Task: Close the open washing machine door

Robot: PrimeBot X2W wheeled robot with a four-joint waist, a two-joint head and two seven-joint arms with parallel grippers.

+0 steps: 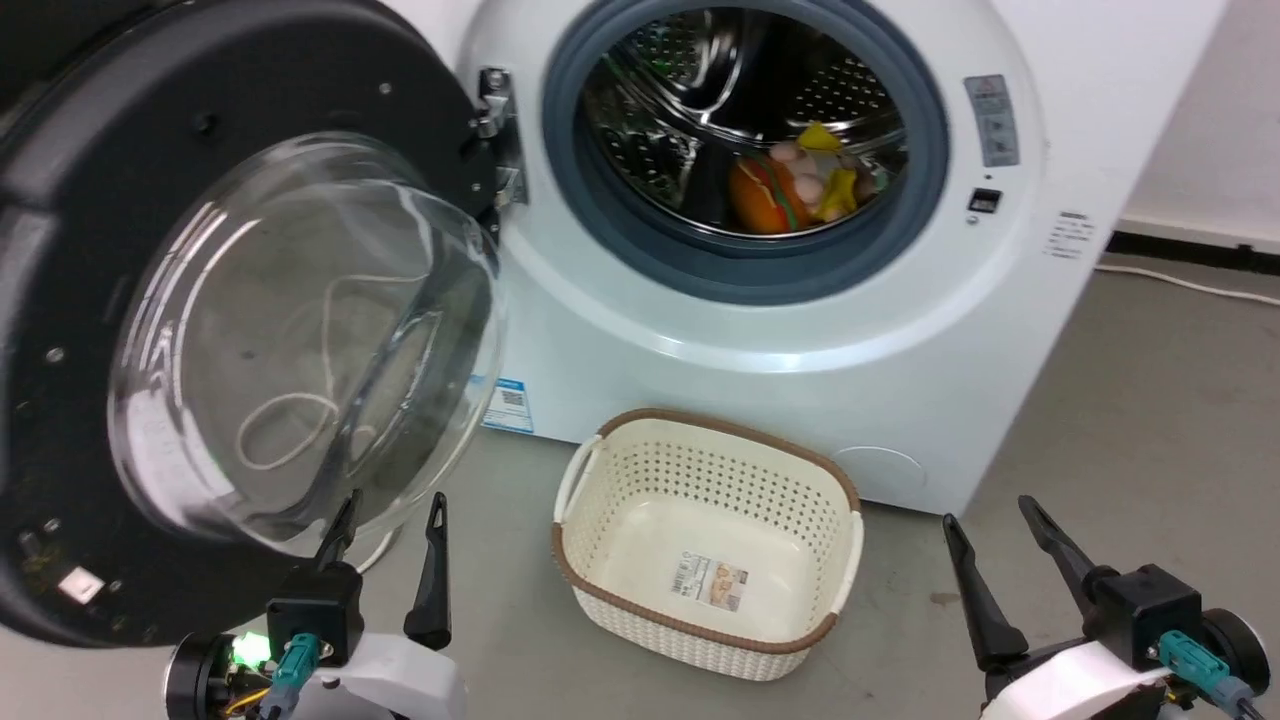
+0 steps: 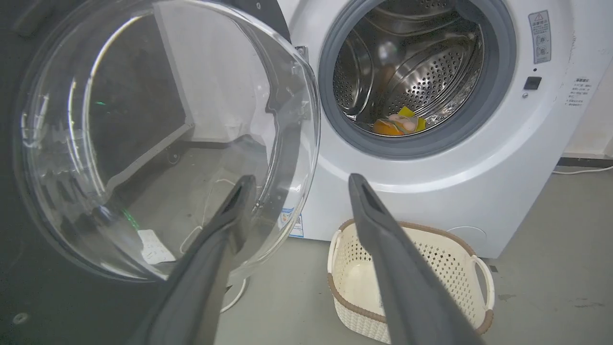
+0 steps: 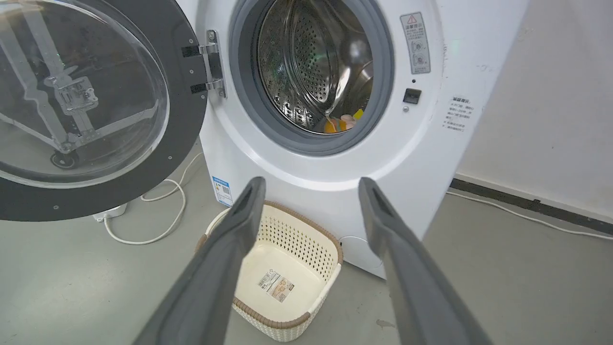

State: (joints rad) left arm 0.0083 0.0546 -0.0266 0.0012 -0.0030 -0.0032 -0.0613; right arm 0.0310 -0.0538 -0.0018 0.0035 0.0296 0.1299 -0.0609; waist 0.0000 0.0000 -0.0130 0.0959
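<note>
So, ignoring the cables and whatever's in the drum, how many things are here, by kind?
washing machine: 1
washing machine door, open: 1
basket: 1
end effectors: 2, the left end effector and the right end effector, both open
Total: 5

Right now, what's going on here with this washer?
The washing machine door stands wide open. The left gripper hovers open by its glass bowl, whether touching I cannot tell; the right gripper is open, off to the side, holding nothing. In the drum lie soft toys.
</note>
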